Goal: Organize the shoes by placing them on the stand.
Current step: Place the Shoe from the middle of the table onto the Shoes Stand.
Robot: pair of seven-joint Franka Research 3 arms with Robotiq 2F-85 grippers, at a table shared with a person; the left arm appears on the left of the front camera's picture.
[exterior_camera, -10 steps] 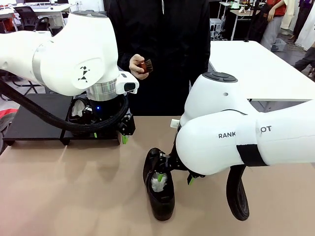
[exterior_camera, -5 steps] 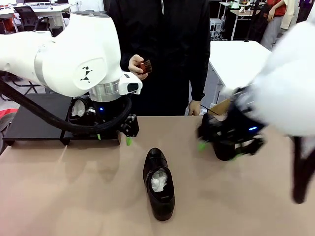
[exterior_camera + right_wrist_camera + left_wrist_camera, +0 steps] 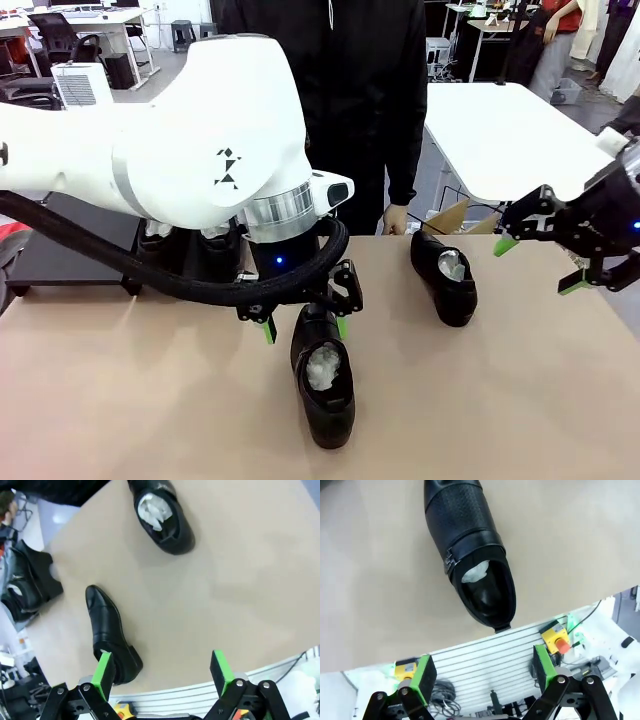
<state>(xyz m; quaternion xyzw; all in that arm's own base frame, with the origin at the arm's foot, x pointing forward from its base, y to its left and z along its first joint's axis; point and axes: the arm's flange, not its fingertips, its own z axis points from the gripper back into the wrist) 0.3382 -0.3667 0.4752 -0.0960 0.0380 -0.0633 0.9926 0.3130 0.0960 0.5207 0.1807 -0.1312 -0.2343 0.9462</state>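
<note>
The left pincer (image 3: 305, 328) is hovering spread wide well above the near shoe (image 3: 322, 385). That shoe is lying heel toward the robot on the counter (image 3: 130, 400), well apart from the stand (image 3: 60, 250) at the left. If the pincer is closing on the tapering glossy toe, the pads are likely sliding off and flicking the shoe sideways; a grip across the stuffed opening looks safer. Carrying it leftward is risking a knock against the two other shoes (image 3: 27, 587) already sitting on the stand. The right pincer (image 3: 540, 265), also spread and holding nothing, is hanging beyond the far shoe (image 3: 445, 275). That shoe is resting near the person's hand (image 3: 396, 215), so a reach there is risking contact.
</note>
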